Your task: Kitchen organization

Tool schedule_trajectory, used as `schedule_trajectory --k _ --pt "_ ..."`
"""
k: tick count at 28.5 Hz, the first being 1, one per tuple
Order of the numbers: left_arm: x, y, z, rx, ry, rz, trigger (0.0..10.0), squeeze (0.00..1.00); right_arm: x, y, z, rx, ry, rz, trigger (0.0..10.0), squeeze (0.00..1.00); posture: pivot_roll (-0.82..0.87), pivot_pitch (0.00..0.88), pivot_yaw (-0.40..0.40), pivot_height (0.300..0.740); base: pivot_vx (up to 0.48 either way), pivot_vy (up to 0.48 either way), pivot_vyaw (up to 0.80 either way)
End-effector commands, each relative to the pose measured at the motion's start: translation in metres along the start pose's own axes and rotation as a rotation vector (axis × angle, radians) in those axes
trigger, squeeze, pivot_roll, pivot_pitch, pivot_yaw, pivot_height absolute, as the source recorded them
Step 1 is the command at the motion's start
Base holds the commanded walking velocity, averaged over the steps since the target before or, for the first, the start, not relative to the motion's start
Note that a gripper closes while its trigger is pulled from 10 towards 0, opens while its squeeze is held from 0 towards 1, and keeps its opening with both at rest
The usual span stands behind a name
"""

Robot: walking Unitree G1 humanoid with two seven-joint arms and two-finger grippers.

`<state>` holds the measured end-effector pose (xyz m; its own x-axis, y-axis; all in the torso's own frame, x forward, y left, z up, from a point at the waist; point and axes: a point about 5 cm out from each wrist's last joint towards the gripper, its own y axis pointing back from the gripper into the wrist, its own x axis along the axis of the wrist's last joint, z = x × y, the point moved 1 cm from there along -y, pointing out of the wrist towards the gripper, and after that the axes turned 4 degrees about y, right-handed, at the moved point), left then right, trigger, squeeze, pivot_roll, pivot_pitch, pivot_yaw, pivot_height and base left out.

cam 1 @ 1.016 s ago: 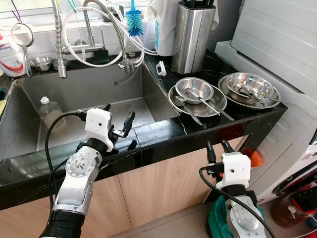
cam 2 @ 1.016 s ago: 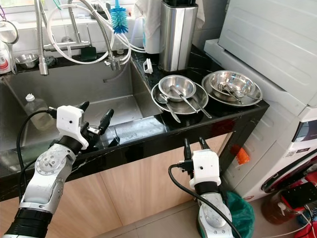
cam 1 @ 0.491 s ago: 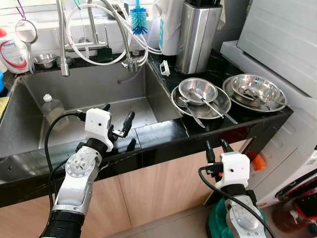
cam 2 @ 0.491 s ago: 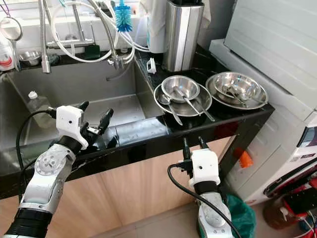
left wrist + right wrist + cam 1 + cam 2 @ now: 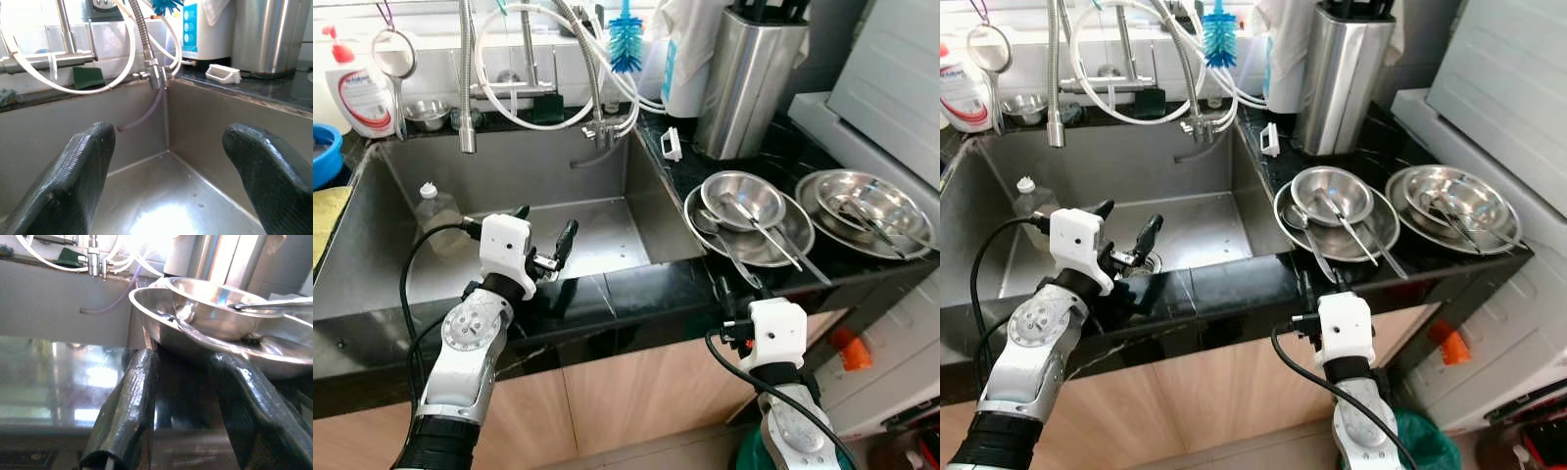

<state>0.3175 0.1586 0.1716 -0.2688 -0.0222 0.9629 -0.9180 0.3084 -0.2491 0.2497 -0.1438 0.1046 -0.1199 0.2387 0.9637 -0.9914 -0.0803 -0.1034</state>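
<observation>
Two spread-fingered empty grippers, left (image 5: 544, 241) over steel sink (image 5: 401, 284), right (image 5: 736, 296) just above its counter edge: raise right squarely toward nested steel bowls (image 5: 749, 208)

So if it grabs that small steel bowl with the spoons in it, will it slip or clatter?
Probably both. The small steel bowl looks polished, so likely slick, and light. The loose spoons would likely slide and rattle. It sits nested in a larger plate, which may shift too.

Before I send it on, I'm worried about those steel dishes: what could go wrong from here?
The right gripper sits just above the counter edge, by the plate with a bowl and loose spoons; rising, it could clip the rim and tip them. The open left gripper hovers over the sink, near the plastic bottle.
</observation>
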Motion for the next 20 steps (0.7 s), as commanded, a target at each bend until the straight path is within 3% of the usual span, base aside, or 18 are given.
schedule_trajectory --k 1,20 --pt "0.0042 -0.0009 0.0013 -0.003 -0.011 0.016 10.0 0.0 -0.003 0.0013 0.0038 -0.011 0.001 -0.017 10.0 0.0 0.04 0.0 -0.032 0.74 0.281 0.0 0.0" --pt "0.0018 0.0032 -0.0015 0.005 -0.014 0.007 10.0 0.0 -0.0048 0.0028 0.0029 0.003 0.002 -0.026 10.0 0.0 0.04 0.0 -0.041 0.74 0.029 0.0 0.0"
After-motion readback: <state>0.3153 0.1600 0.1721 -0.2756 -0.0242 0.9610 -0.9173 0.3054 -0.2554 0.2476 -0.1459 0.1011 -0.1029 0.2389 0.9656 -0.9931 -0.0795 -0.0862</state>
